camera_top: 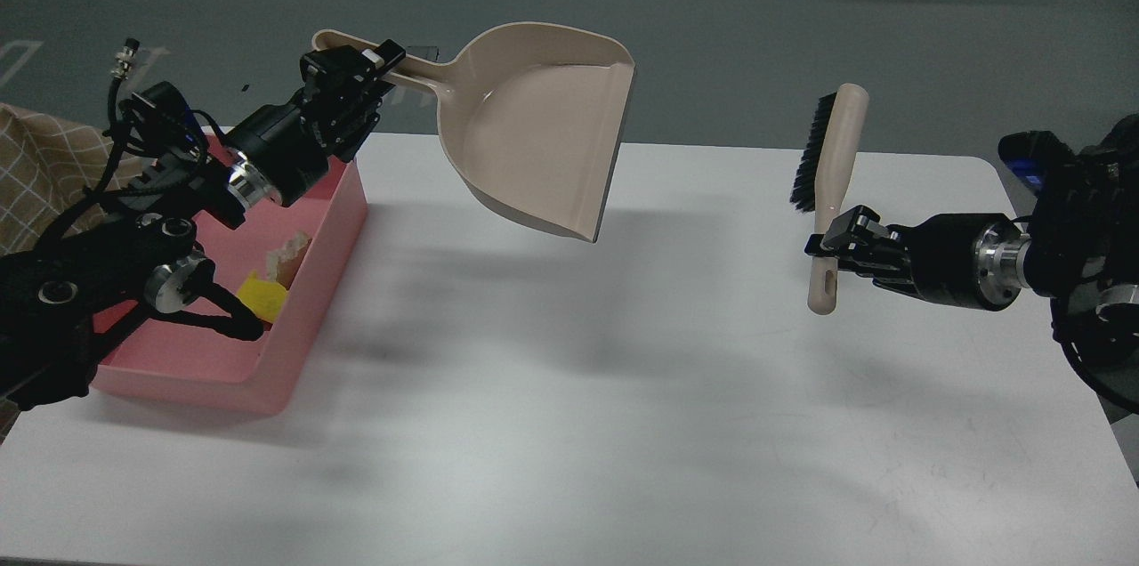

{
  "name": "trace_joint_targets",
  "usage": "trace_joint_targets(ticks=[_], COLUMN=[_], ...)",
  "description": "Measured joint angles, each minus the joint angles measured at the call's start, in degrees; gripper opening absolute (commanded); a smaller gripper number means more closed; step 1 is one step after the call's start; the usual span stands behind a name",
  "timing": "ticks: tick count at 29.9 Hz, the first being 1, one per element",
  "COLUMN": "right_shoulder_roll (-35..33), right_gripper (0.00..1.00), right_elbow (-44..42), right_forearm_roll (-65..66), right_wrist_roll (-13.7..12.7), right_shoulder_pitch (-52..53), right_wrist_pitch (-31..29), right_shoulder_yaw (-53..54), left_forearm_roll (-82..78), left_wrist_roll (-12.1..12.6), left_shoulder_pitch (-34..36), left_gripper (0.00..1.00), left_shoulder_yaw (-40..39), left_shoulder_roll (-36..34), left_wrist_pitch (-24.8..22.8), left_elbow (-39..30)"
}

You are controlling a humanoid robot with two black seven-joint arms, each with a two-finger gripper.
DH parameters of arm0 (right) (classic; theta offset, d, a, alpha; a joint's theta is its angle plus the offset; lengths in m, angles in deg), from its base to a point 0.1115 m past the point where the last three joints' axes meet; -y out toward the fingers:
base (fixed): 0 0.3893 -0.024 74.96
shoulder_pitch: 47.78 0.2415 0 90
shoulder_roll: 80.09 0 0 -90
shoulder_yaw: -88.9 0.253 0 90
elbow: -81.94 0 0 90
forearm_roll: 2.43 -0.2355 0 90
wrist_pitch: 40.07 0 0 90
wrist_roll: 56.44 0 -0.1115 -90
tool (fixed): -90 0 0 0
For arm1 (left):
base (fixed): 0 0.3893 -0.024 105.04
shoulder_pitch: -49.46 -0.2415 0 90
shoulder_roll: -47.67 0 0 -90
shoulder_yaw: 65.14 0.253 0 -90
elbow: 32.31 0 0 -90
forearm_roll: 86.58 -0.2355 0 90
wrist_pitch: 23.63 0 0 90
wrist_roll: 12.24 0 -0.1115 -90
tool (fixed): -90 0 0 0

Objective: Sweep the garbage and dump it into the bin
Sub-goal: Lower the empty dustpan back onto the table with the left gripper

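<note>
The pink bin (334, 219) stands at the table's left, partly hidden by my left arm. Inside it lie the bread slice (286, 255) and the yellow sponge (264, 297). My left gripper (365, 72) is shut on the handle of the beige dustpan (543, 139), which hangs empty above the table, right of the bin. My right gripper (832, 241) is shut on the handle of a beige brush (832, 157) with black bristles, held upright above the table's right side.
The white table (569, 388) spans the view. A checked cloth (49, 157) lies off the table's left edge. Grey floor lies beyond the far edge.
</note>
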Motion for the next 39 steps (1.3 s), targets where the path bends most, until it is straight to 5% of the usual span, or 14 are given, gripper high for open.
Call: trace_joint_targets(ticks=[26, 39], right_shoulder_roll=[-1.4, -1.5], right_gripper=[0.0, 0.0], right_elbow=[-0.3, -1.6], right_forearm_roll=[0.2, 0.1], right_wrist_roll=[0.0, 0.0], right_shoulder_pitch=[-2.4, -2.6], right_wrist_pitch=[0.0, 0.0], right_shoulder_yaw=[-3.2, -3.5], left_forearm_roll=[-0.7, -0.8], left_wrist_roll=[0.0, 0.0], left_shoulder_pitch=[-7.7, -8.8], left_gripper=[0.0, 0.0], left_shoulder_yaw=[2.7, 6.2], left_shoulder_roll=[9.9, 15.1], left_wrist_pitch=[8.8, 11.7], left_elbow=[1.0, 6.9])
